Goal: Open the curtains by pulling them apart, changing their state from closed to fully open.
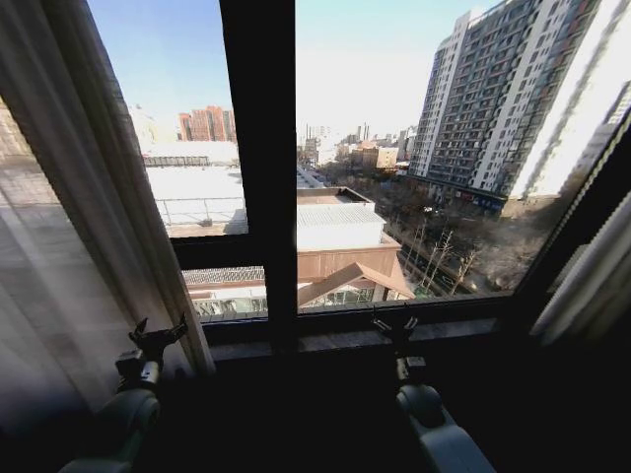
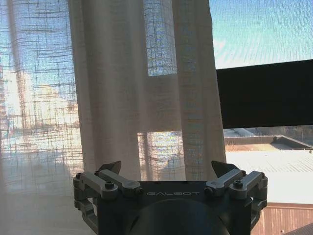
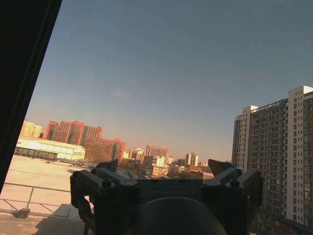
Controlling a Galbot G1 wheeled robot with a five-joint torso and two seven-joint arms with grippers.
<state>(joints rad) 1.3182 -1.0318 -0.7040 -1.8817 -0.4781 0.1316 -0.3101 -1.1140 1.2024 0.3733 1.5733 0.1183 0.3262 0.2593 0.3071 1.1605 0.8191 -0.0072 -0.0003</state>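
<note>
Curtains (image 1: 79, 227) drawn apart; left gripper (image 1: 156, 340) and right gripper (image 1: 394, 325) empty, fingers wide. Opening judged not yet complete.

"GALBOT" on left end effector (image 2: 167, 169)

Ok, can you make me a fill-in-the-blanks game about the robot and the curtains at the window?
1. The left curtain hangs pushed to the ____ side of the window.
2. The left gripper has its fingers ____ and holds nothing.
3. The right gripper sits in front of bare ____, not fabric.
4. The left wrist view faces ____ fabric.

Missing words: left; open; glass; white
</note>
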